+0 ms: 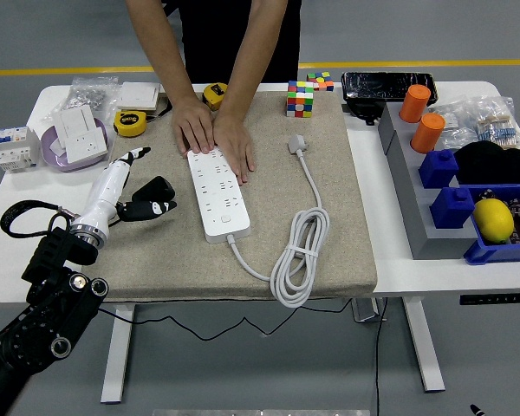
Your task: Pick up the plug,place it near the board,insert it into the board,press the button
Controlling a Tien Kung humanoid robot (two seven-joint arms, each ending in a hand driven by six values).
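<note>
A white power strip, the board point(218, 195), lies on the beige mat point(338, 234), and its button point(226, 219) shows near the front end. Its white cable point(299, 260) loops at the front right and runs up to the grey plug point(296, 142), which lies loose on the mat at the back. A person at the far side presses both hands point(215, 134) flat on the board's far end. My left hand point(130, 186) rests on the mat left of the board, fingers spread, holding nothing. My right arm does not show.
A colour cube point(300, 98) stands at the mat's back edge. Tape measures point(131, 123), sockets point(82, 137) and a breaker point(15, 147) lie at the back left. A grey rack point(406, 182) with orange cylinders point(420, 117), blue bins point(468, 212) and a lemon point(493, 219) fills the right.
</note>
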